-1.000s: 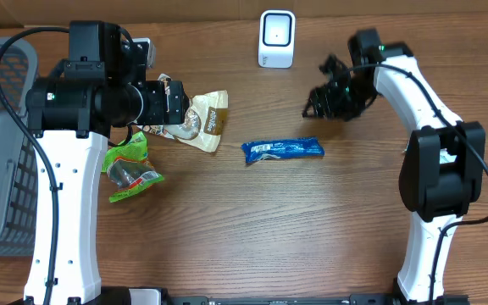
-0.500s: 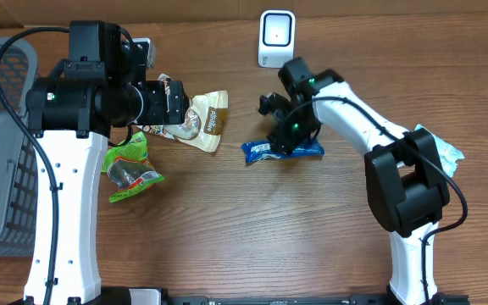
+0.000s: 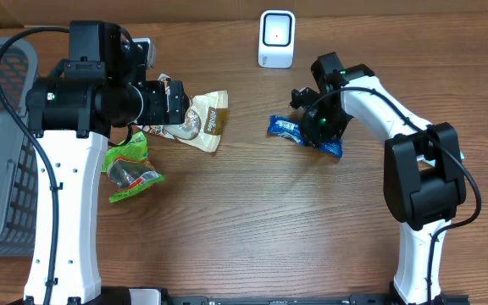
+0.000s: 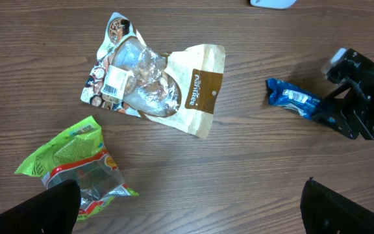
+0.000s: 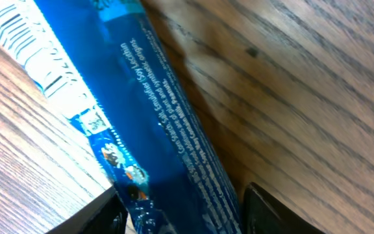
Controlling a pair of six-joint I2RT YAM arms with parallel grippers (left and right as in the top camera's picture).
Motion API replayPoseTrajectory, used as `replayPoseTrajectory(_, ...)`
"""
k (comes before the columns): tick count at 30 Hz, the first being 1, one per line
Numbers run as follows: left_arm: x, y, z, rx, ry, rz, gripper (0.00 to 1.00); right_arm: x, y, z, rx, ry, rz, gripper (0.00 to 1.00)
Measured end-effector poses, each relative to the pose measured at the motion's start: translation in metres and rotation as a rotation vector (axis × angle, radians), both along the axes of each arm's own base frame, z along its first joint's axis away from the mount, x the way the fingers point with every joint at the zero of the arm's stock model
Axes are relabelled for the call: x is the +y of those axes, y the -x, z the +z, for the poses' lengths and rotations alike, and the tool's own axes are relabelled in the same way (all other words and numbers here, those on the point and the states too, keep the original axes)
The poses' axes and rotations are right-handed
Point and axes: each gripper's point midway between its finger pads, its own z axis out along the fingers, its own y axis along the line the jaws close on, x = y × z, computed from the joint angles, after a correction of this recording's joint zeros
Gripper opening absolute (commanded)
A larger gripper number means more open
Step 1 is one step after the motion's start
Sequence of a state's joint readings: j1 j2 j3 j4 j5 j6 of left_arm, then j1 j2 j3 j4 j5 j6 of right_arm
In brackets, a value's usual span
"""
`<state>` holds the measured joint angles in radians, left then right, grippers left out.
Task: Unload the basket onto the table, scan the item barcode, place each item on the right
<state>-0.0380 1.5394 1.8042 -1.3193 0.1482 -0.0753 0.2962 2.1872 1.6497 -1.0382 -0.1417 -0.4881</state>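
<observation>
Gripping the blue snack packet (image 3: 285, 127) where it lies mid-table, with the right gripper (image 3: 318, 129) closed partway onto the wrapper and pinching it across its width near one end. Seen from the right wrist as blue film running up from between the two dark fingers (image 5: 102, 218), with barcode-like stripes at the packet's far end.

Moved a good deal within the last second: from hanging empty near the far edge, right of the scanner, down onto the packet lying flat mid-table, and now still down there with the packet swung round. Narrowed at the jaws over that same stretch, so probably a fresh grasp, perhaps not fully settled.

Meaning for the task: pickup not yet done, presentation not yet. Near the scanner but short of it, in front and a little to its right. Cannot tell whether the striped end faces the window. Next, by this reading: letting go of the packet and leaving it on the table.

Resting idle over the table's left side, left gripper (image 4: 193, 208) spread fully wide and holding nothing, above the brown pouch (image 3: 203, 121) and green packet (image 3: 130, 165), unmoved throughout.
</observation>
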Motion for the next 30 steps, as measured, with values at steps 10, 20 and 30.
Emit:
replayPoseTrajectory(10, 0.000, 0.000, 0.000, 0.000, 0.000, 0.000, 1.00, 0.016, -0.010, 0.006, 0.079, -0.155, -0.391, 0.58)
replayPoseTrajectory(20, 0.000, 0.000, 0.000, 0.000, 0.000, 0.000, 1.00, 0.050, 0.014, 0.016, 0.287, -0.258, -0.611, 0.67)
replayPoseTrajectory(30, 0.000, 0.000, 0.000, 0.001, 0.000, 0.000, 1.00, -0.002, -0.006, 0.018, 0.238, -0.262, -0.631, 0.70)
